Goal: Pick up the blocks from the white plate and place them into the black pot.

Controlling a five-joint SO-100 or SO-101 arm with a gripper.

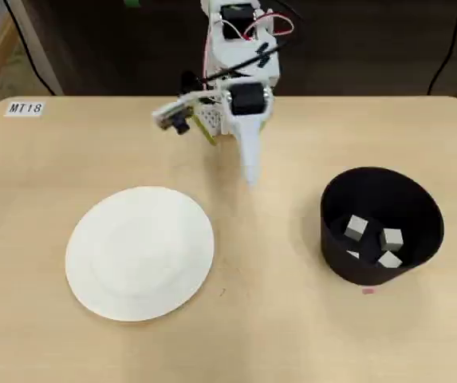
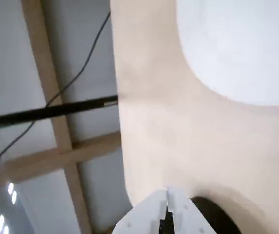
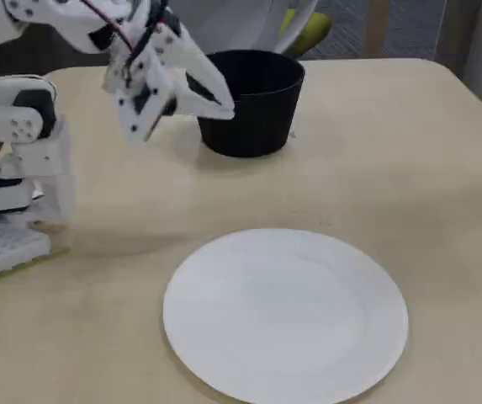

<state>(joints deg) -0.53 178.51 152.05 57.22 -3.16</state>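
The white plate [image 1: 139, 252] lies bare on the left of the table in the overhead view, and nothing sits on the plate [image 3: 287, 311] in the fixed view either. On the right stands the black pot [image 1: 419, 231], with several small white blocks [image 1: 391, 238] on its bottom. In the fixed view the pot [image 3: 253, 101] hides its contents. My gripper [image 1: 250, 177] hangs in the air between plate and pot, near the arm's base, shut and holding nothing. In the wrist view the shut gripper [image 2: 167, 191] points at bare table, with the plate [image 2: 236, 48] at upper right.
The arm's white base [image 3: 13, 168] stands at the table's back edge. A label reading MT18 [image 1: 25, 108] is stuck at the far left corner. A tiny red mark [image 1: 368, 290] lies in front of the pot. Cables and wooden frame parts lie beyond the table edge.
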